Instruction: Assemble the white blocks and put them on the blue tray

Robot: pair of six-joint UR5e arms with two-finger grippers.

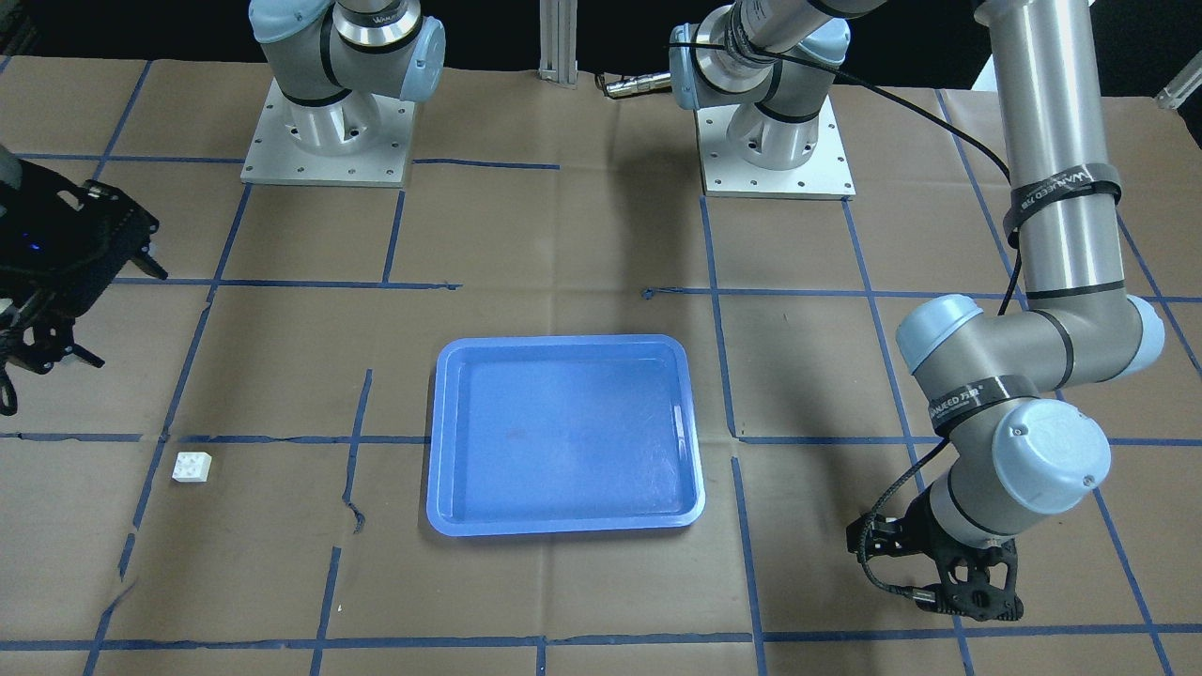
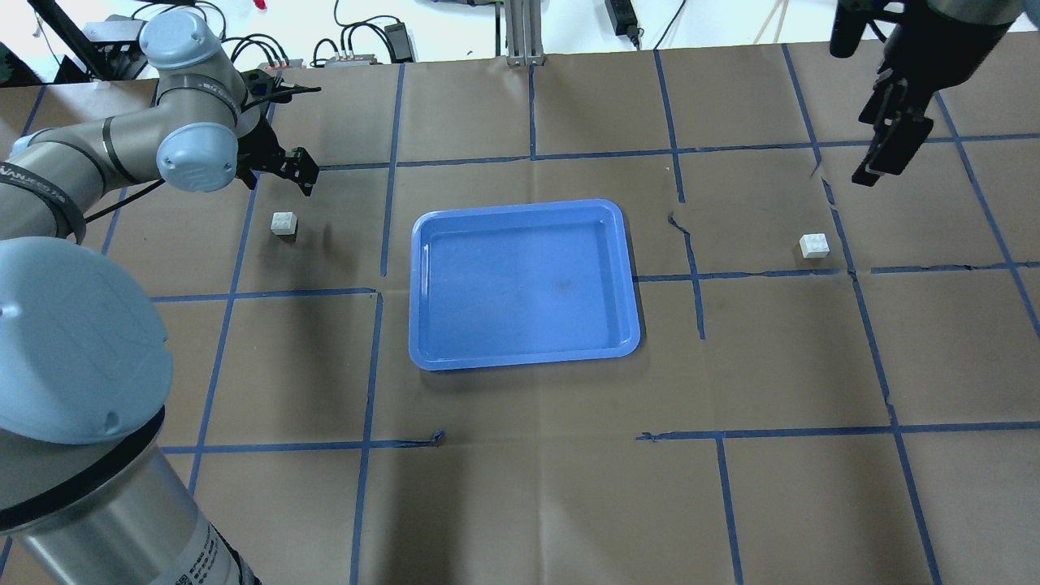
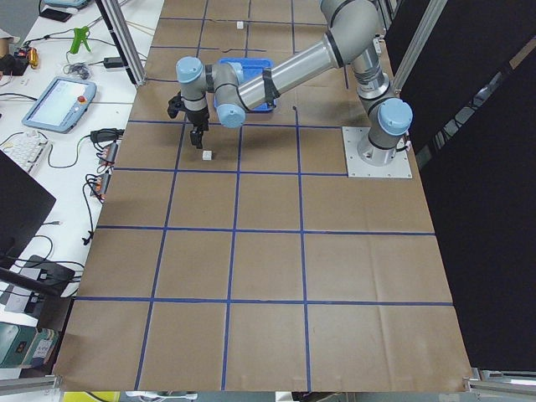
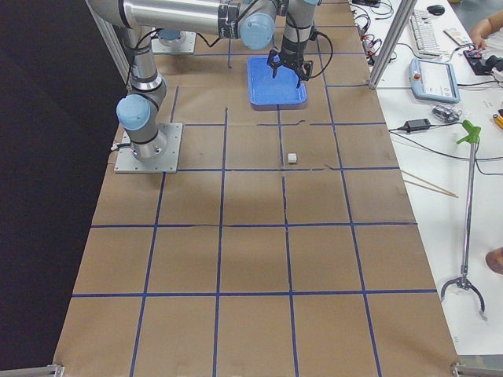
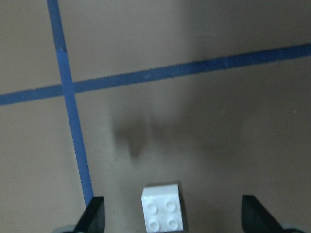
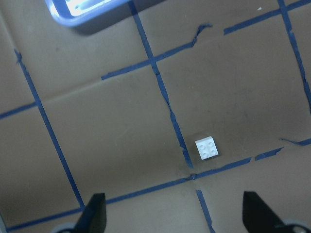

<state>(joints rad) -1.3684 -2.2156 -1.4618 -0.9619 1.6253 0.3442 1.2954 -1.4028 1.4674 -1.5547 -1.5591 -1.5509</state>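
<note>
— Overhead exterior first: where do the two bricks lie?
— Apart, both studs-up on the brown paper table (image 2: 520,504). The left-side white block (image 2: 283,223) sits just beside the left gripper (image 2: 288,169), on its robot-facing side. The right-side white block (image 2: 814,245) lies lower in this view than the right gripper (image 2: 881,158), and well apart from it.
— And the blue tray (image 2: 524,284)?
— Flat on the paper between the two grippers, well apart from each, with one block off either end.
— How do the jaws stand?
— Both spread wide. In the left wrist view the block shows between the fingers, low in the frame, touching neither. In the right wrist view the block lies far ahead of the fingers, close to a crossing of blue tape lines (image 6: 192,175), and the tray's corner peeks in at the upper left.
</note>
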